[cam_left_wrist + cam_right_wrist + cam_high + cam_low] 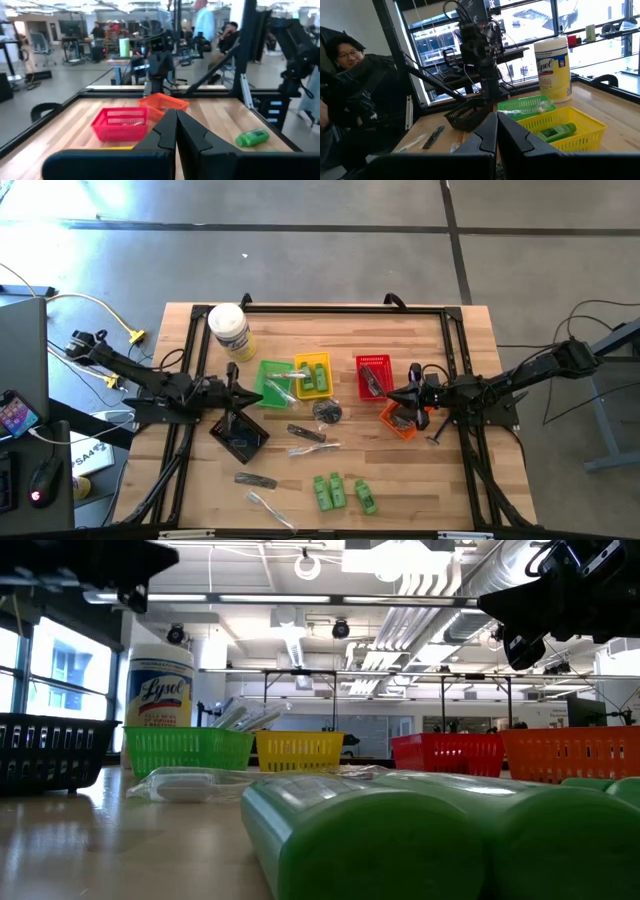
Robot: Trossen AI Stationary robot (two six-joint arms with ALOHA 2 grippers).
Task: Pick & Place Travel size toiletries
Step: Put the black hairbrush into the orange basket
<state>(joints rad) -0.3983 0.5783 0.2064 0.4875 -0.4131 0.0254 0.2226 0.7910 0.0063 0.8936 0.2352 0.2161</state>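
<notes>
Room: grey floor around the bench in the high view; the low view looks into a long hall with ceiling pipes and lamps; both wrist views show people (204, 22) beyond the table's edge.
Table (440, 480): pale wooden planks in a black frame.
Jar: white tub with yellow label (229, 330) at 11 o'clock on the table.
Baskets: black (239, 436) at 9 o'clock, green (273, 380) and yellow (313, 375) near centre, red (372, 375) at 2 o'clock, orange (397, 420) at 3 o'clock.
Left gripper (255, 397): at 9 o'clock over the black basket, fingers clenched together on nothing.
Right gripper (392, 397): at 3 o'clock above the orange basket, fingers pressed together, empty.
Green bottles (340, 492): three at 6 o'clock, long axes running roughly 12 to 6; two more lie in the yellow basket (555, 132).
Black razor (256, 480): at 7 o'clock, lying 9 to 3.
Wrapped sticks (312, 449): loose near centre and at 7 o'clock.
Round dark piece (327, 412): just below the yellow basket.
Only the low view: the green bottles (370, 835) fill the foreground.
Only the right wrist view: a bottle inside the yellow basket, seen from the side.
</notes>
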